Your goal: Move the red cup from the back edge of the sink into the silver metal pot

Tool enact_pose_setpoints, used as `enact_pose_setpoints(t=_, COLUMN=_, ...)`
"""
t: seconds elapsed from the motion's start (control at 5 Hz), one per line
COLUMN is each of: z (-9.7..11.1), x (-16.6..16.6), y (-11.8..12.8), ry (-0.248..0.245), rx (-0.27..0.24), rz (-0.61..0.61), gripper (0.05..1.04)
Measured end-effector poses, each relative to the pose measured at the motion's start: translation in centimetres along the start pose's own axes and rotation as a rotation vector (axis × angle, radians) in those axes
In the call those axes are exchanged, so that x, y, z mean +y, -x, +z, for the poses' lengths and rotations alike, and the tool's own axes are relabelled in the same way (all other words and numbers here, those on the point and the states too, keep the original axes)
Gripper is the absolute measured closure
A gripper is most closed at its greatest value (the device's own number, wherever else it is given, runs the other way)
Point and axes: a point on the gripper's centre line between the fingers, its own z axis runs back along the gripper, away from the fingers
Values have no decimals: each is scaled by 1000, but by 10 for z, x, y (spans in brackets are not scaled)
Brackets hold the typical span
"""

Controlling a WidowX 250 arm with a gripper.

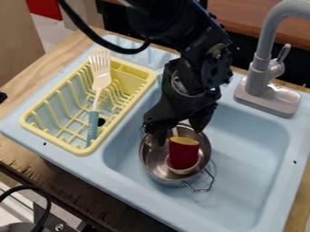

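The black gripper hangs over the back part of a metal pot in the blue sink, its two fingers spread apart. Just in front of and below the fingers, a dark red object with a yellow top stands inside the pot, its lower end by a pale rounded rim. A thin pale piece shows between the fingers, behind the yellow top; what it belongs to is hidden. Wire handles stick out at the pot's sides.
Left of the basin, a yellow dish rack holds a spatula with a cream slotted head and a teal handle. A grey faucet rises at the back right. The sink sits in a wooden counter.
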Motion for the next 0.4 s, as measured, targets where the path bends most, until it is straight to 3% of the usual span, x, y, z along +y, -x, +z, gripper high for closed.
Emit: enact_pose_setpoints(t=0.4, z=11, x=2, y=-8, ry=25, rx=30, rz=-2, gripper=85)
